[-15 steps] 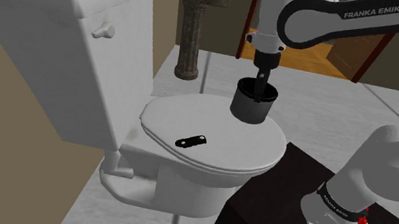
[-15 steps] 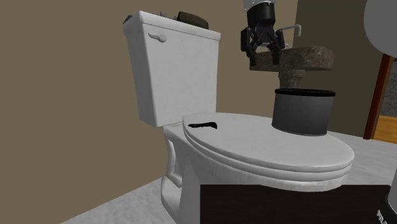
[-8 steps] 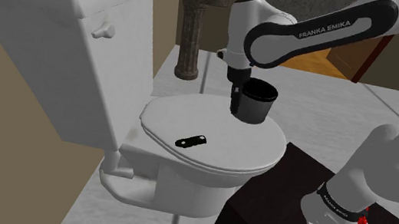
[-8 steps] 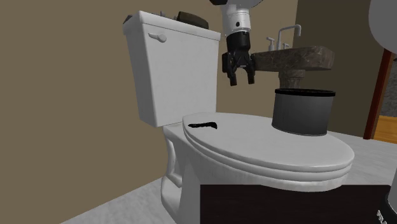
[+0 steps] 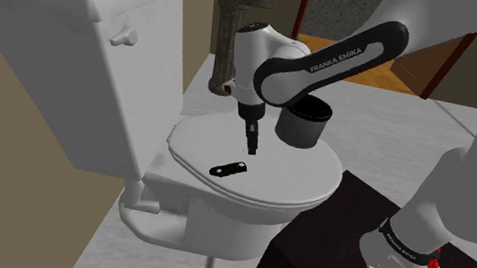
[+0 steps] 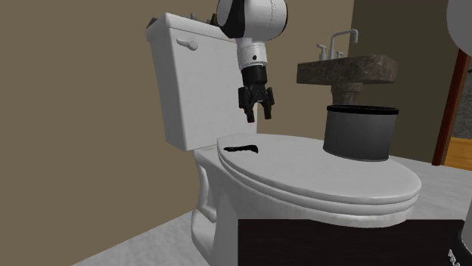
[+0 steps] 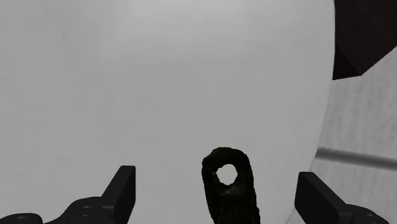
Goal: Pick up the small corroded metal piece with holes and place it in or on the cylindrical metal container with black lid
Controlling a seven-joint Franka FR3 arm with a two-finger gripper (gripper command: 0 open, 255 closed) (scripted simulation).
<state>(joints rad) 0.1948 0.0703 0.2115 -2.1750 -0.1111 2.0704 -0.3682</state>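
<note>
A small dark metal piece (image 5: 229, 168) with holes lies flat on the closed white toilet lid (image 5: 287, 176), towards the tank side. My gripper (image 5: 251, 146) hangs open a short way above it, pointing down. In the second exterior view the gripper (image 6: 257, 115) is above the dark piece (image 6: 240, 147) and clear of it. From the wrist, one holed end of the piece (image 7: 230, 186) shows between my spread fingers (image 7: 121, 189), untouched. The dark cylindrical container (image 5: 303, 122) stands on the lid's far side, beyond my forearm; it also appears as a grey cylinder with a black rim (image 6: 360, 131).
The white tank (image 5: 72, 36) rises close behind the lid, near my wrist. A stone pedestal sink (image 6: 355, 72) stands past the container. My dark stand (image 5: 352, 252) adjoins the lid's front edge, with tiled floor around it.
The gripper has moved from above the container across the lid towards the tank and come down, now hovering over the metal piece. The piece and container have not moved.
</note>
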